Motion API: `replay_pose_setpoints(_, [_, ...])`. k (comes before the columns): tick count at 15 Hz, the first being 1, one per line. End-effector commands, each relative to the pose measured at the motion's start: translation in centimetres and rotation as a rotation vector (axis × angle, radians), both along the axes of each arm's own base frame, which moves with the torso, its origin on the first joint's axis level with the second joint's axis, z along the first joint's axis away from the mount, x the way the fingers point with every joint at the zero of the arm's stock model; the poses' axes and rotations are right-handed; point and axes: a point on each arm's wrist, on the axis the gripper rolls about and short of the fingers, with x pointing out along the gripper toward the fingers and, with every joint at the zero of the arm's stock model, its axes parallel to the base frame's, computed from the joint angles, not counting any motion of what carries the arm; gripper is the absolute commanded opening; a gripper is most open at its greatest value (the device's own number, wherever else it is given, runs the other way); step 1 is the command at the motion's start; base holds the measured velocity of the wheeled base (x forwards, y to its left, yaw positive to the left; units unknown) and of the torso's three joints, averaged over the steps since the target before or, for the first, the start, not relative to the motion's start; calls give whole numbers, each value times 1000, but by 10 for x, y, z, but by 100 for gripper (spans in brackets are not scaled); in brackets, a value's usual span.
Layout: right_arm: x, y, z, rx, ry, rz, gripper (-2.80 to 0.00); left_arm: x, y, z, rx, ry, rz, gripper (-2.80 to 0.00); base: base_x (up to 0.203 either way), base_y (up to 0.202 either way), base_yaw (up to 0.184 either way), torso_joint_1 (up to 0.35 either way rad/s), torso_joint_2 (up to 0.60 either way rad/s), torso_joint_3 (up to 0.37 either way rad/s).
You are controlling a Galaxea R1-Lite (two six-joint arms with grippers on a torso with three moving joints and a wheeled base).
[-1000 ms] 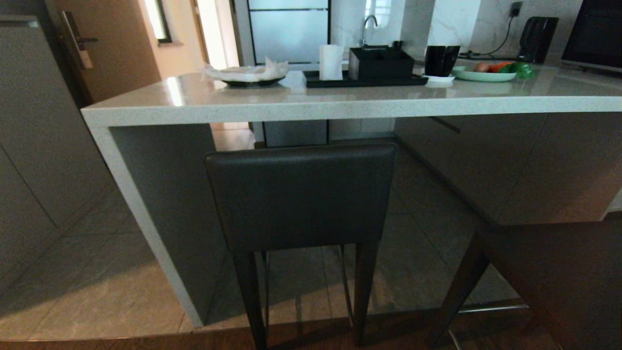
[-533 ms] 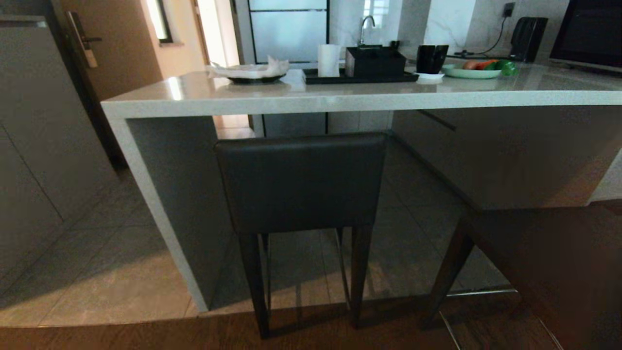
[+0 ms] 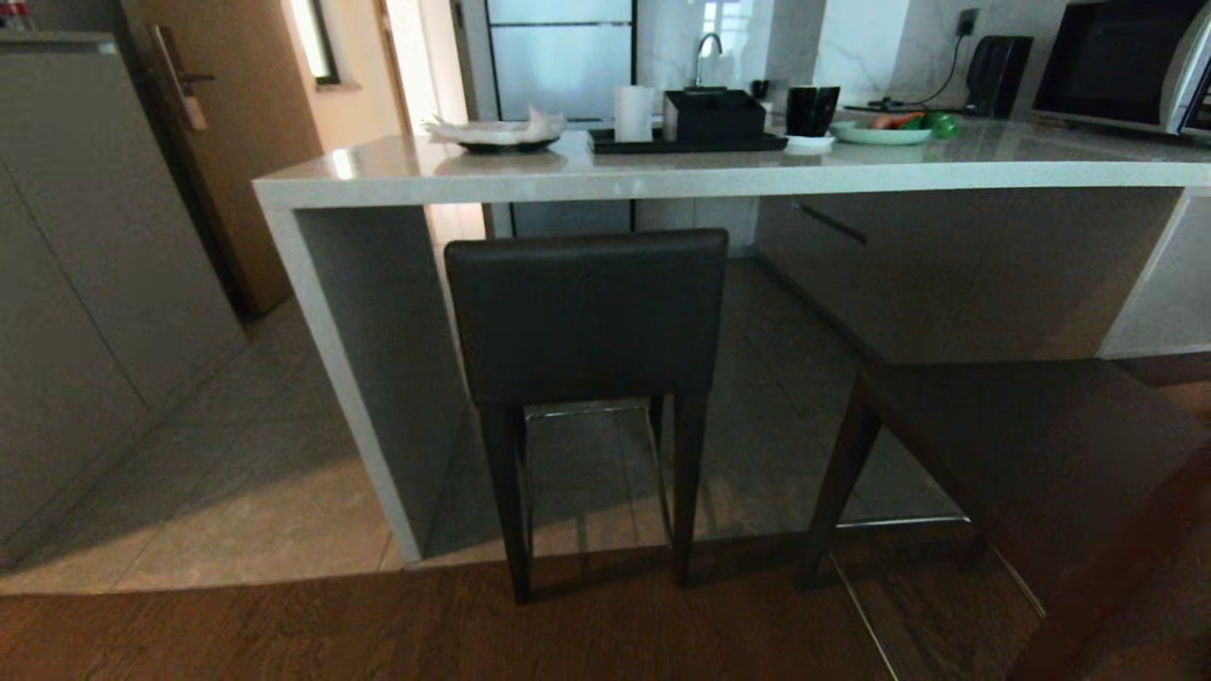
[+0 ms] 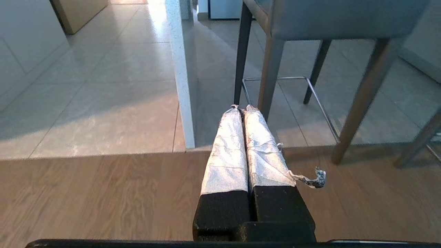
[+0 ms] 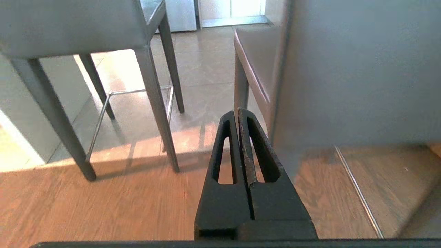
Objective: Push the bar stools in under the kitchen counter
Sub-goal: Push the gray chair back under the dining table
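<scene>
Kitchen, with pale tiled floor (image 3: 236, 492) beyond a strip of brown wooden floor (image 3: 378, 634) nearest the camera. Long pale stone counter (image 3: 662, 175) across the upper part of the head view, matching slab side panel (image 3: 341, 378) at its left end. On top, from left to right: dish of crumpled paper (image 3: 497, 132), white roll (image 3: 634, 113), black box (image 3: 714, 115) on a dark tray (image 3: 686, 144), black cup (image 3: 812, 111), green plate of vegetables (image 3: 885, 132). Microwave (image 3: 1116, 66) at far right.

Left stool (image 3: 587, 317) upright, backrest toward the camera, seat tucked beneath the counter edge, just beside the side panel; rear legs planted where tile meets wood, thin metal footrest bar between the legs. Right stool (image 3: 1022, 454) well short of the counter, out over the wood, its dark seat large in the lower right, one leg and a footrest bar showing below.

Left gripper (image 4: 241, 108) low above the wooden floor, cloth-wrapped fingers (image 4: 227, 148) pressed flat together, nothing between them, a frayed scrap hanging off one side; pointed toward the left stool's legs, apart from them. Right gripper (image 5: 237, 112) likewise low, black slotted fingers (image 5: 262, 151) closed tip to tip, empty, just beside the right stool's side, contact not certain. Neither arm visible from the head.
</scene>
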Motion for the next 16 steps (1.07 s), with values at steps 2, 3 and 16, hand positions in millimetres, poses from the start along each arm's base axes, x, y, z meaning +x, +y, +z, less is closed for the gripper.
replay_pose_setpoints(2, [0, 0, 0, 0, 3, 1, -280, 0, 0, 0, -1, 3, 1, -280, -106, 0, -3, -5, -1, 6])
replay_pose_setpoints(3, [0, 0, 0, 0, 2, 1, -280, 0, 0, 0, -1, 3, 0, -280, 0, 0, 0, 0, 0, 0])
replay_pose_setpoints(16, [0, 0, 0, 0, 0, 1, -280, 0, 0, 0, -1, 3, 0, -280, 1, -83, 1, 1, 1, 1])
